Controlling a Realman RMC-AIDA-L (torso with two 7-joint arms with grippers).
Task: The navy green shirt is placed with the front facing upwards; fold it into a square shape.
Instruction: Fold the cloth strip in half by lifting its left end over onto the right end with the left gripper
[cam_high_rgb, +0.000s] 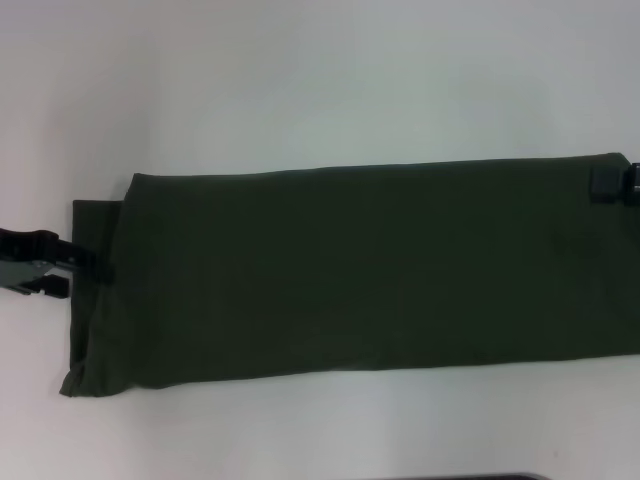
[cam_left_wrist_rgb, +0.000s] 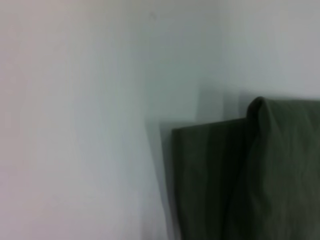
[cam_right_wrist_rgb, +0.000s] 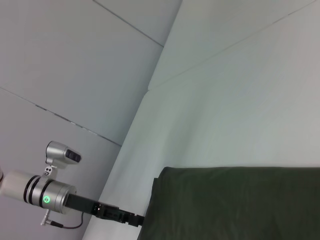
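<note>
The navy green shirt (cam_high_rgb: 350, 270) lies on the white table (cam_high_rgb: 300, 80) as a long, plain dark green band running left to right, with no lettering showing. A lower layer sticks out at its left end. My left gripper (cam_high_rgb: 92, 265) reaches in from the left at table height and is open at that left edge. The right wrist view shows this gripper (cam_right_wrist_rgb: 137, 219) meeting the shirt's (cam_right_wrist_rgb: 240, 205) end. My right gripper (cam_high_rgb: 607, 185) sits on the shirt's far right corner. The left wrist view shows only the shirt's (cam_left_wrist_rgb: 260, 180) stepped corner.
White table surface surrounds the shirt on the far, near and left sides. The shirt's right end runs past the edge of the head view. In the right wrist view, grey wall panels (cam_right_wrist_rgb: 75, 65) rise beyond the table's left side.
</note>
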